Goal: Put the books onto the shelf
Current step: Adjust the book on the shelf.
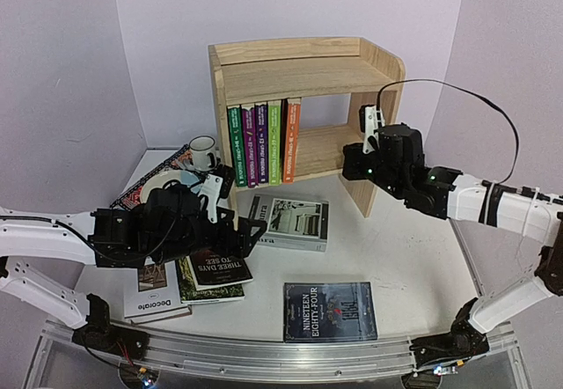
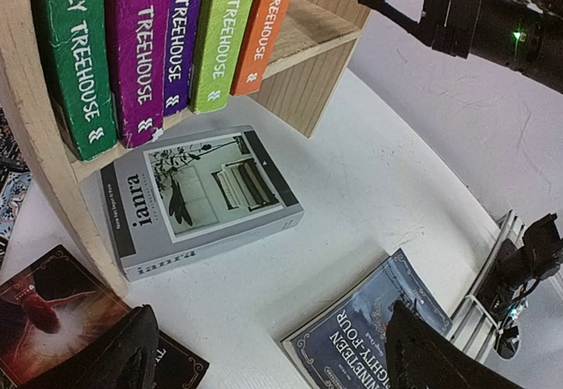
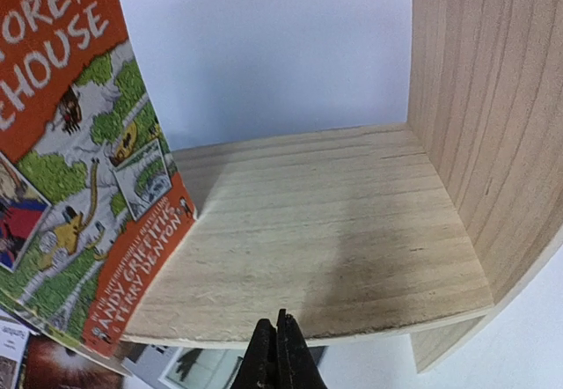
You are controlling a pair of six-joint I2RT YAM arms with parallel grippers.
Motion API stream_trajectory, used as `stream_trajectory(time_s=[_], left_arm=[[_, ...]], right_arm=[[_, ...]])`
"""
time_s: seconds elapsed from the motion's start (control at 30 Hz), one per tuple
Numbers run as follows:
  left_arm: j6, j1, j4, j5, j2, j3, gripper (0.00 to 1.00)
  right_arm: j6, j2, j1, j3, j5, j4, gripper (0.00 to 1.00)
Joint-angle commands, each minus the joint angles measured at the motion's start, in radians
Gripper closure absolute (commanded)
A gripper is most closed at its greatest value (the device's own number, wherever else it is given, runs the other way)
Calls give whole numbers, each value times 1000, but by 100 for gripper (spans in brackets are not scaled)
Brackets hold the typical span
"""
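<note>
On the lower tier of the pine shelf (image 1: 303, 63), five thin paperbacks stood upright at the left end, running from a green paperback (image 1: 236, 147) through two purple and a lime one to an orange paperback (image 1: 291, 140). The right half of that tier was bare, and so was the top tier. By this showing the job was about half done.

At least four books lay flat on the table, not yet shelved. They were a grey book (image 1: 288, 222) just in front of the shelf, a dark blue book (image 1: 330, 311) near the front edge, and a dark red book (image 1: 218, 268) on a pile beside a white book (image 1: 154, 299).

The right claw (image 3: 278, 354) was pinched shut and empty, hovering before the bare half of the tier, near the orange paperback but apart from it. The left claw (image 2: 281, 358) was spread wide and held nothing, hanging over the table with the grey book just ahead of its tips.
</note>
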Motion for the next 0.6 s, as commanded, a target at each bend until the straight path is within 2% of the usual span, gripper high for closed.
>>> stream_trajectory(time_s=[0.0,0.27,0.57], left_arm=[[-2,6,-21,-20,-32,-4,9],[4,10,-26,-22,-35,2,9],[-15,12,-33,-21,-67,-19,9]], right_arm=[[140,33,7,-2,-10,203,100],[367,142,-13,-13,2,377,100],[487,284,-13,12,-70,633,100]])
